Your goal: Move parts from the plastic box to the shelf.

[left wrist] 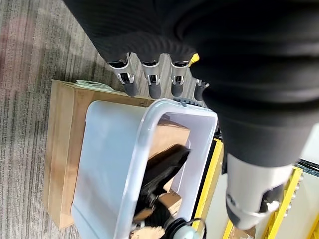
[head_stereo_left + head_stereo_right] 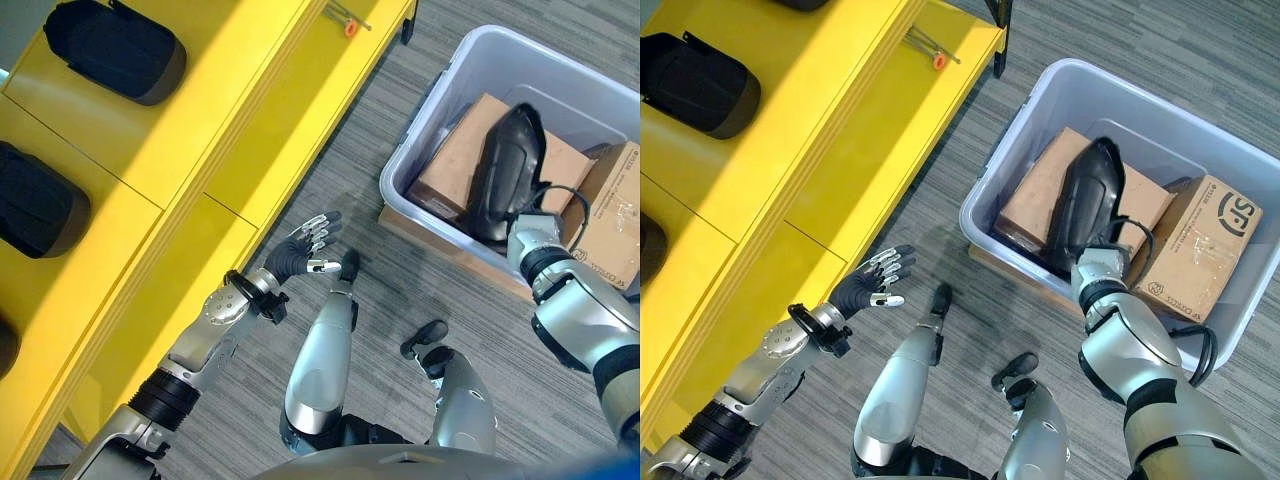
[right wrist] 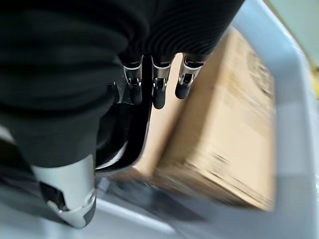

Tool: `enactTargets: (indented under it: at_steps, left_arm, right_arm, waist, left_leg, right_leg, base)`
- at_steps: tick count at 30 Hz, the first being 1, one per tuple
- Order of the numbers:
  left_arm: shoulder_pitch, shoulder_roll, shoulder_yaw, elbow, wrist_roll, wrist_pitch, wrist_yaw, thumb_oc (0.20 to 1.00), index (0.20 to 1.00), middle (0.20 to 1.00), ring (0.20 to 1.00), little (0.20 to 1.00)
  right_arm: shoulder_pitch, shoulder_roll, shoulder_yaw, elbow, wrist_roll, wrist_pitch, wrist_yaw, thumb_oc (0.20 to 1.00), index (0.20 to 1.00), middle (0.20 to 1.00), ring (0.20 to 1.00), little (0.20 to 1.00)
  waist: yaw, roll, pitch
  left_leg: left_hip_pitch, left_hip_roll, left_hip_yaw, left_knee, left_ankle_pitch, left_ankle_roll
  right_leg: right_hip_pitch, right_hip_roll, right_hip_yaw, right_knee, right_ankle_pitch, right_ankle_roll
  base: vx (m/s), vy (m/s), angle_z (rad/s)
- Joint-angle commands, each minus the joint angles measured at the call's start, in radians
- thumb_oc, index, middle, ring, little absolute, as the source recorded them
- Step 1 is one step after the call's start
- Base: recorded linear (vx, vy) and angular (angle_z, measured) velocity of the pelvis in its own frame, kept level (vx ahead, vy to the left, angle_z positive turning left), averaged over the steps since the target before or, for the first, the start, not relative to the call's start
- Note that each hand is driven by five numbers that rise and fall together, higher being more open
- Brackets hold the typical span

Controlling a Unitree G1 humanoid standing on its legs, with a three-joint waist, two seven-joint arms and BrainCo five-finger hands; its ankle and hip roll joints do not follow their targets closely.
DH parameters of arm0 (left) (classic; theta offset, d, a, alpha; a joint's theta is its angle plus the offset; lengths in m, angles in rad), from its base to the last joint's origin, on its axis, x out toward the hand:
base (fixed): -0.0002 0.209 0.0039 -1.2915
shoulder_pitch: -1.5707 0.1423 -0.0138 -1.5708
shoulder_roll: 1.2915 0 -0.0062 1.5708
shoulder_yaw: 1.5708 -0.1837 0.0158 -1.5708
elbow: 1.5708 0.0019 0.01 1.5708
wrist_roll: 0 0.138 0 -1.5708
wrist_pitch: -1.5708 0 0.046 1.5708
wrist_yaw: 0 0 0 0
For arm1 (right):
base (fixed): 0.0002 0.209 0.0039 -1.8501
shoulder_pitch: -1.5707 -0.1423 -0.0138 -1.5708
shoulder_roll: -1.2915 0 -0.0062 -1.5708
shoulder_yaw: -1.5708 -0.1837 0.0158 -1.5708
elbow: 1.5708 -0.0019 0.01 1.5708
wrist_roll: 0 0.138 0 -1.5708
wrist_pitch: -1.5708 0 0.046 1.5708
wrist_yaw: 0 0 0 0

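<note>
A long black moulded part (image 2: 1086,205) stands tilted in the grey plastic box (image 2: 1010,140), leaning on cardboard cartons. My right arm reaches into the box from the near side, and in the eye views the part hides my right hand (image 3: 158,93). In the right wrist view its fingers are straight, held against the part (image 3: 127,142), with the thumb spread on the other side. My left hand (image 2: 305,250) hovers open and empty over the carpet beside the yellow shelf (image 2: 200,120). Several black parts (image 2: 115,45) (image 2: 35,210) lie on the shelf.
Two cardboard cartons (image 2: 1040,195) (image 2: 1200,250) take up much of the box. It rests on a cardboard carton on the carpet. A small orange-tipped tool (image 2: 931,52) lies at the shelf's far end. A strip of carpet runs between shelf and box.
</note>
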Motion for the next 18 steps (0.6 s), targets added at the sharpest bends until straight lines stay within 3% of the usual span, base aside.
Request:
enactTargets:
  at_steps: [1, 3, 8, 9, 10, 12, 15, 17, 18]
  left_arm:
    - [0.024, -0.031, -0.025, -0.119, 0.015, -0.019, -0.049, 1.000, 1.000, 1.000, 1.000, 1.000]
    - [0.024, -0.035, -0.029, -0.120, 0.021, -0.013, -0.050, 1.000, 1.000, 1.000, 1.000, 1.000]
    - [-0.001, -0.042, -0.056, -0.104, 0.016, -0.052, -0.021, 1.000, 1.000, 1.000, 1.000, 1.000]
    - [-0.016, -0.039, -0.061, -0.092, 0.011, -0.080, -0.009, 1.000, 1.000, 1.000, 1.000, 1.000]
    - [-0.027, -0.033, -0.064, -0.084, 0.002, -0.099, 0.001, 1.000, 1.000, 1.000, 1.000, 1.000]
    - [-0.033, -0.027, -0.055, -0.079, -0.007, -0.109, 0.010, 1.000, 1.000, 1.000, 1.000, 1.000]
    - [-0.043, -0.023, -0.034, -0.079, -0.002, -0.138, 0.022, 1.000, 1.000, 1.000, 1.000, 1.000]
    - [-0.040, -0.032, -0.015, -0.099, -0.001, -0.175, 0.031, 1.000, 1.000, 1.000, 1.000, 1.000]
    - [-0.047, -0.038, 0.001, -0.112, 0.017, -0.205, 0.039, 1.000, 1.000, 1.000, 1.000, 1.000]
  right_arm:
    - [0.071, 0.007, -0.019, 0.066, 0.058, -0.017, 0.065, 1.000, 1.000, 1.000, 1.000, 1.000]
    - [0.085, 0.012, -0.031, 0.072, 0.079, -0.053, 0.012, 1.000, 1.000, 1.000, 1.000, 1.000]
    - [0.063, 0.015, -0.052, 0.017, 0.116, -0.183, -0.345, 1.000, 1.000, 1.000, 1.000, 1.000]
    - [0.036, 0.008, -0.053, -0.048, 0.128, -0.282, -0.530, 1.000, 1.000, 1.000, 1.000, 1.000]
    - [0.008, -0.003, -0.055, -0.119, 0.188, -0.375, -0.625, 1.000, 1.000, 1.000, 1.000, 1.000]
    - [-0.005, -0.017, -0.057, -0.201, 0.210, -0.431, -0.678, 1.000, 1.000, 1.000, 1.000, 1.000]
    - [-0.024, -0.052, -0.049, -0.368, 0.290, -0.586, -0.795, 1.000, 1.000, 1.000, 1.000, 1.000]
    - [0.010, -0.088, -0.088, -0.639, 0.309, -0.620, -0.821, 1.000, 1.000, 1.000, 1.000, 1.000]
    - [0.048, -0.102, -0.128, -0.806, 0.309, -0.582, -0.849, 1.000, 1.000, 1.000, 1.000, 1.000]
  waist:
    - [0.008, 0.025, -0.018]
    - [0.003, 0.026, -0.018]
    - [-0.026, 0.031, -0.018]
    - [-0.041, 0.034, -0.018]
    - [-0.052, 0.034, -0.018]
    - [-0.064, 0.032, -0.018]
    - [-0.094, 0.025, -0.018]
    - [-0.133, 0.026, -0.018]
    - [-0.159, 0.030, -0.018]
  left_leg:
    - [0.006, -0.007, -0.038, -0.034, -0.016, -0.016]
    - [0.020, -0.006, -0.031, -0.037, -0.016, -0.017]
    - [0.047, 0.003, -0.006, -0.038, -0.019, -0.017]
    - [0.055, 0.005, 0.004, -0.038, -0.021, -0.016]
    - [0.058, 0.009, 0.011, -0.035, -0.023, -0.015]
    - [0.063, 0.013, 0.016, -0.032, -0.026, -0.016]
    - [0.075, 0.021, 0.029, -0.028, -0.034, -0.018]
    - [0.098, 0.023, 0.040, -0.027, -0.041, -0.020]
    - [0.106, 0.025, 0.053, -0.035, -0.026, -0.011]
  right_leg:
    - [0.034, -0.008, 0.001, 0.016, 0.061, 0.068]
    - [0.043, -0.008, 0.005, 0.010, 0.065, 0.068]
    - [0.058, -0.001, 0.035, -0.022, 0.080, 0.072]
    - [0.060, 0.001, 0.052, -0.035, 0.087, 0.078]
    - [0.059, 0.003, 0.063, -0.040, 0.090, 0.080]
    - [0.061, 0.007, 0.073, -0.045, 0.091, 0.082]
    - [0.059, 0.013, 0.096, -0.047, 0.089, 0.082]
    - [0.059, 0.016, 0.123, -0.046, 0.082, 0.079]
    - [0.052, 0.024, 0.132, -0.054, 0.096, 0.067]
  base:
    - [0.00, 0.000, 0.00]
    - [0.00, 0.000, 0.00]
    - [-0.04, 0.031, -0.09]
    - [-0.08, 0.056, -0.25]
    - [-0.07, 0.041, -0.26]
    - [-0.03, 0.012, -0.23]
    - [-0.03, 0.028, -0.16]
    - [-0.04, 0.104, -0.27]
    - [-0.04, 0.115, -0.33]
